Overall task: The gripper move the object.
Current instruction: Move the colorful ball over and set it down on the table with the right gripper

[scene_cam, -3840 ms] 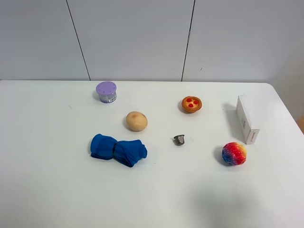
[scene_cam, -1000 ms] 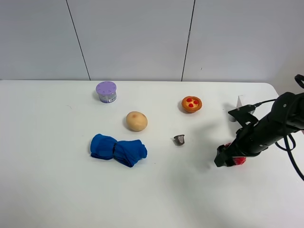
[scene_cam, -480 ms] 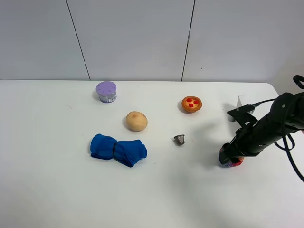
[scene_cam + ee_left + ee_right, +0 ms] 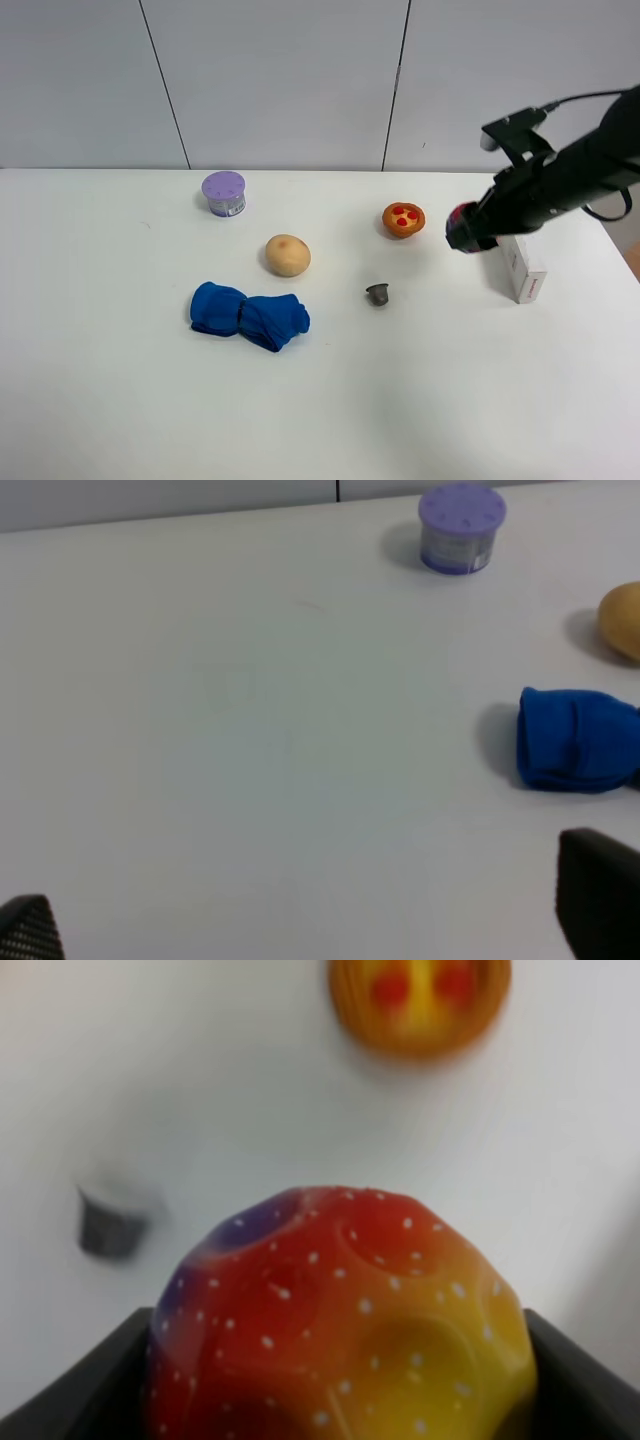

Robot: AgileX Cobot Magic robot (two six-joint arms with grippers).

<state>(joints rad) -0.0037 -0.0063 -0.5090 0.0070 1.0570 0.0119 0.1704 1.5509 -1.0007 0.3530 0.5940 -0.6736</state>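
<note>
My right gripper (image 4: 468, 230), a black claw on a dark arm, is shut on the multicoloured ball (image 4: 461, 218) and holds it in the air above the table, between the tart and the white box. Only a red patch of the ball shows in the high view. In the right wrist view the ball (image 4: 340, 1320) fills the lower half, red, yellow and blue with white dots, with a black finger (image 4: 90, 1385) on each side. My left gripper (image 4: 312, 920) is open and empty over bare table; it is out of the high view.
On the white table (image 4: 120, 400) stand a purple cup (image 4: 224, 193), a tan potato-like lump (image 4: 288, 255), a blue cloth (image 4: 250, 315), a tart with red dots (image 4: 403, 219), a small grey cup (image 4: 378, 293) and a white box (image 4: 523, 265) near the right edge.
My right gripper closed on the ball on the table at the right, then lifted it up and toward the back. The spot where the ball lay is now bare.
</note>
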